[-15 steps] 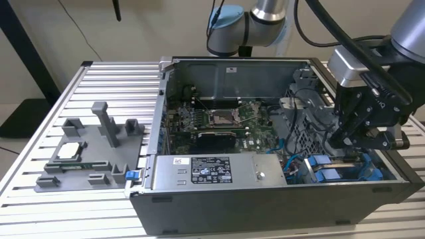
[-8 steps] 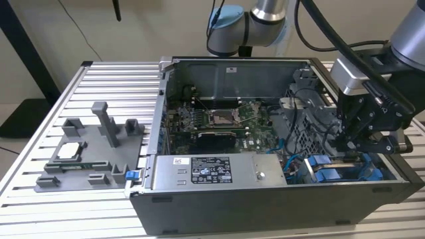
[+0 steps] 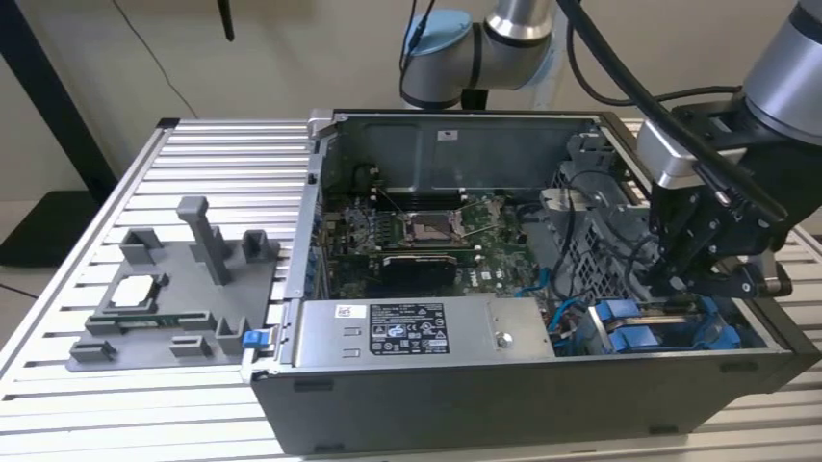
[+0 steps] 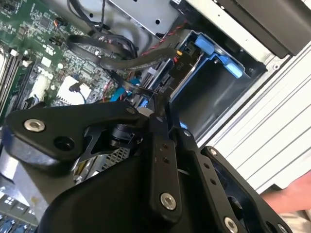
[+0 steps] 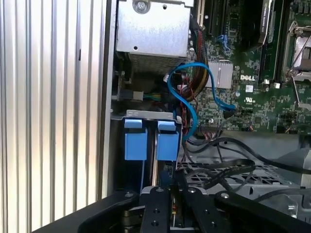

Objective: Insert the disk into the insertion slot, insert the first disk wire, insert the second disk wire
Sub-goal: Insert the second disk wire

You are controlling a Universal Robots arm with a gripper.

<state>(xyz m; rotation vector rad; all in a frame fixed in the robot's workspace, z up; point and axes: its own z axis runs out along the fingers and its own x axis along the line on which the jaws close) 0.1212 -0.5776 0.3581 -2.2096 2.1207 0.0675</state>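
Presently the gripper [image 3: 694, 279] hangs inside the open computer case [image 3: 514, 385], just above the drive cage [image 5: 146, 116] with its blue caddy tabs [image 5: 146, 141]. Its fingers [image 4: 163, 131] appear pressed together on a black cable connector [image 4: 146, 90]. Judged step: wire insertion; seating demands exact alignment with the disk's port.

Robotics lab or test workshop: an opened desktop computer case [image 3: 540, 385] sits on a ribbed aluminium workbench [image 3: 192, 154] (grey part fixtures [image 3: 180, 289] alongside), beneath an industrial robot arm [image 3: 514, 29].
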